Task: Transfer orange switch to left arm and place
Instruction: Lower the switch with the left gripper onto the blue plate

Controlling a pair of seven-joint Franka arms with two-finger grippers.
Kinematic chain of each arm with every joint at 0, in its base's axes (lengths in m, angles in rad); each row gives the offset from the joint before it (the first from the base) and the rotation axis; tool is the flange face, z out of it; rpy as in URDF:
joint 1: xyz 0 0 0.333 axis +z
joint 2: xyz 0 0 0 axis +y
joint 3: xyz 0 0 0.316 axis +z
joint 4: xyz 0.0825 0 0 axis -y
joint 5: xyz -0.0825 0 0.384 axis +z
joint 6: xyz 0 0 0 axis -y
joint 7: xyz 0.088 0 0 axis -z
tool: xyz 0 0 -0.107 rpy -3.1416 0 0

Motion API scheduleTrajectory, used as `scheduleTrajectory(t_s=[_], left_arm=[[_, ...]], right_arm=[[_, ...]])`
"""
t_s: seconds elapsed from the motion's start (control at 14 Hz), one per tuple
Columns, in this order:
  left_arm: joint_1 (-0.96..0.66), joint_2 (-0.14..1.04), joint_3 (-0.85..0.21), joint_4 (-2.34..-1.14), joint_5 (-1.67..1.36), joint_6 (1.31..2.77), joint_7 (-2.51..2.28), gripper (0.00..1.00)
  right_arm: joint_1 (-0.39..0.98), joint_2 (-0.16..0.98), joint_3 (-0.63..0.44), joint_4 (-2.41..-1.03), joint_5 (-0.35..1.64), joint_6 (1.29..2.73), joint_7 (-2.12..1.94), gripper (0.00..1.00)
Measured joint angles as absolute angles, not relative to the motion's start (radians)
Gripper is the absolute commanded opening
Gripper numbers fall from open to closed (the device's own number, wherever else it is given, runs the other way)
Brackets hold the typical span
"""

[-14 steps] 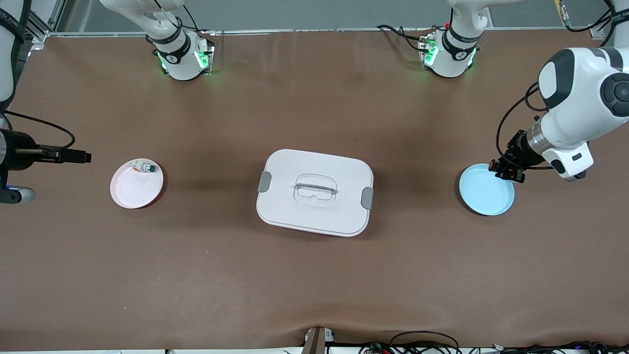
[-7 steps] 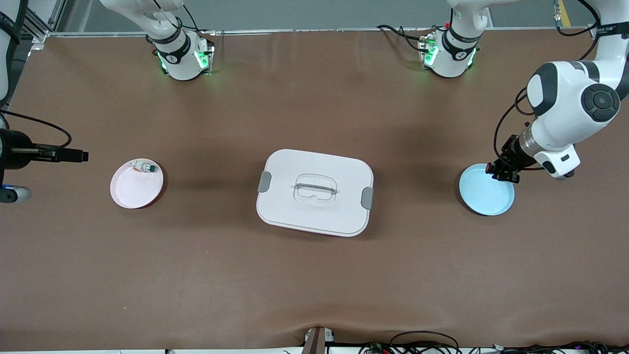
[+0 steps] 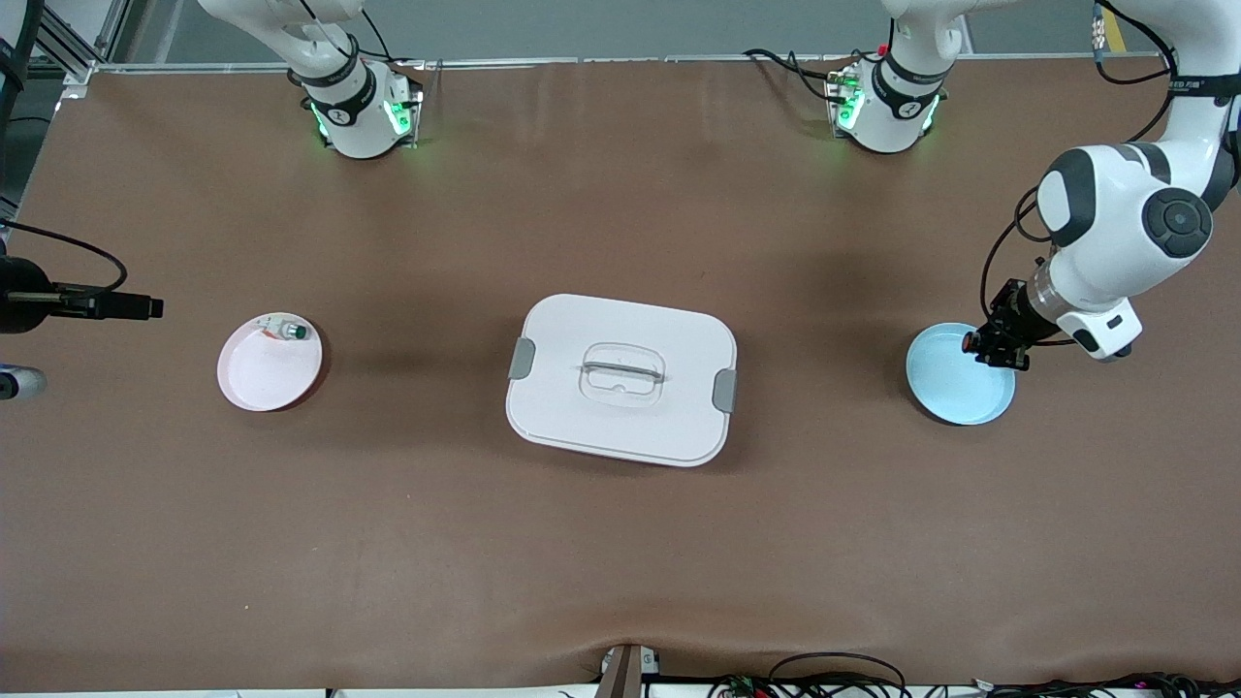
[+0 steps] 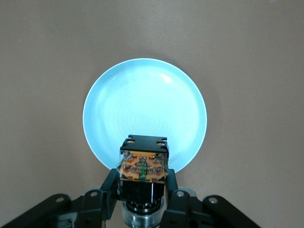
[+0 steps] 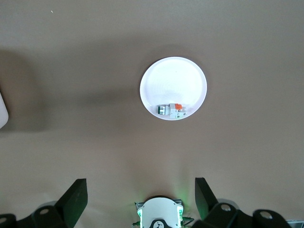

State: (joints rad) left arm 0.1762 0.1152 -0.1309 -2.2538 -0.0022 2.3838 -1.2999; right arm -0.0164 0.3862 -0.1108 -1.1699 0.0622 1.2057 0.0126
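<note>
- Front view: I am holding my left tool (image 3: 997, 347) over the edge of the blue plate (image 3: 955, 388) at my left arm's end of the surface, the edge toward my arm's wrist. It is clamped shut on the orange switch (image 3: 970, 341), whose orange face is peeking out toward the plate's middle. The box (image 3: 620, 378) is sitting mid-surface, well apart from this plate, so I am judging that it is not standing in the way of a straight descent.
- Front view, my other arm: my right tool (image 3: 145, 308) is waiting over bare surface at the right arm's end, near the pink plate (image 3: 262, 378), which is carrying the small white-silver part with a green tip (image 3: 286, 331).
- Left wrist view: the switch (image 4: 143, 168) is lying crosswise between my fingers (image 4: 171, 183), its long axis running across the tool, its orange end toward the plate's middle. The plate (image 4: 142, 102) is lying just ahead of the switch, so the coming move is turning on going down and slightly toward the plate's middle.
- Right wrist view: my right tool (image 5: 140, 197) is gaping wide and gripping nothing, with the pink plate (image 5: 175, 78) and its part (image 5: 171, 109) lying ahead of it.
</note>
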Motion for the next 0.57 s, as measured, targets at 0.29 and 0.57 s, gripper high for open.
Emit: scheduleTrajectory(t_s=[0.29, 0.57], left_arm=[[0.185, 0.152, -0.131, -2.254, -0.002, 2.420, -1.300, 0.00], [0.204, 0.204, -0.131, -2.255, -0.002, 2.472, -1.300, 0.00]], right_arm=[[-0.016, 0.387, -0.104, -1.170, 0.062, 1.205, 0.012, 1.00], [-0.019, 0.386, -0.107, -1.167, 0.060, 1.205, 0.012, 1.00]])
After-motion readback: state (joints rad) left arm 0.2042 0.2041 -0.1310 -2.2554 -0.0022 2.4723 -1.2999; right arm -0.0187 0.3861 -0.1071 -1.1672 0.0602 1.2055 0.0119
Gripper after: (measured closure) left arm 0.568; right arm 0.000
